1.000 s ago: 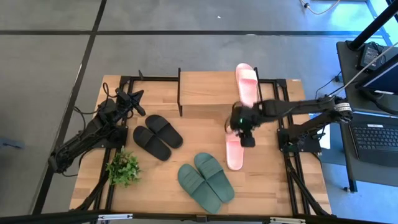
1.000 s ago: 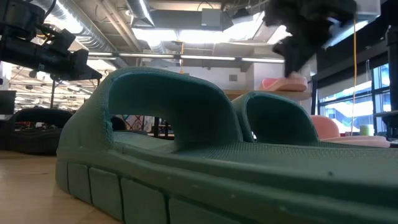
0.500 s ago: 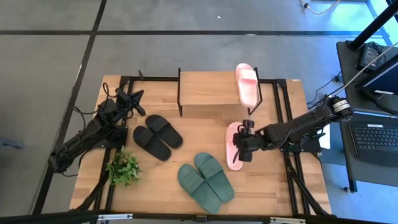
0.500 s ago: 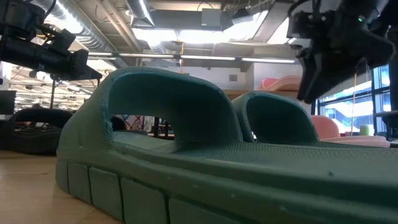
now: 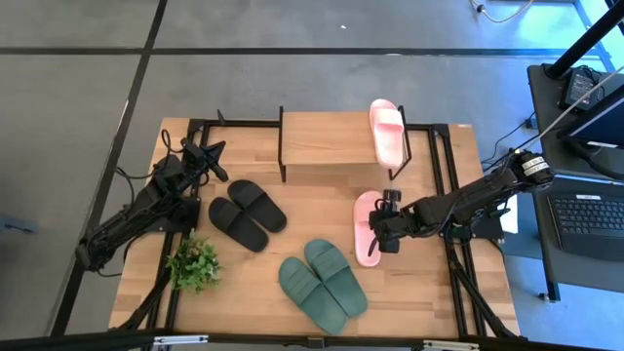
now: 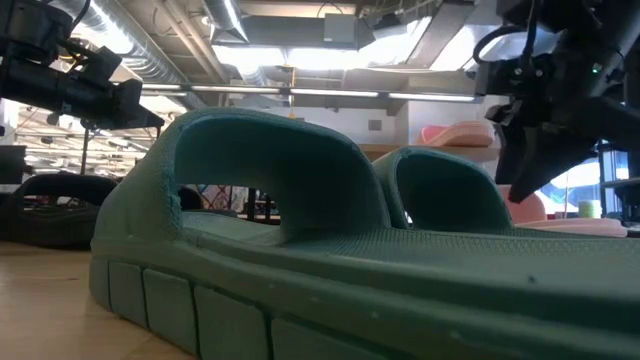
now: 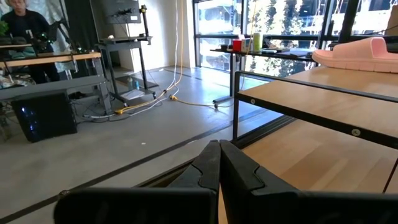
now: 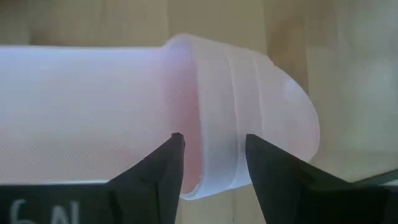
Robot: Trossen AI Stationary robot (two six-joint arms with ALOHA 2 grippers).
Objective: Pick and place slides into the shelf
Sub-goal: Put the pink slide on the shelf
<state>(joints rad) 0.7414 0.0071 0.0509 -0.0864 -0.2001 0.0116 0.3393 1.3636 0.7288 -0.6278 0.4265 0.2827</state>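
A pale pink slide [image 5: 367, 230] lies sole-down on the table, also seen in the right wrist view [image 8: 124, 106]. My right gripper [image 5: 386, 232] [image 8: 212, 142] hangs open over the pink slide's strap [image 8: 217, 93], one finger on each side of it. The other pink slide [image 5: 387, 129] lies on the shelf's top board [image 5: 327, 136]. The black pair [image 5: 247, 213] and the green pair [image 5: 323, 278] [image 6: 300, 230] rest on the table. My left gripper [image 5: 213, 156] [image 7: 219, 163] is shut and waits at the table's left. My right gripper comes from above, pointing down, with its open fingers [image 8: 174, 155] straddling the pink slide's strap [image 8: 214, 118] near the toe end. I cannot tell whether the fingertips touch the strap. The slide lies flat on the table.
A small green plant [image 5: 194, 263] stands near the table's near-left corner. Black frame rails [image 5: 450, 244] run along the table's sides. Bare tabletop lies between the shelf and the slides. A side table with a laptop [image 5: 590, 219] stands to the right.
My right gripper has moved from just in front of the shelf toward the near edge and dropped low over the pink slide on the table. The slides have stayed where they were.
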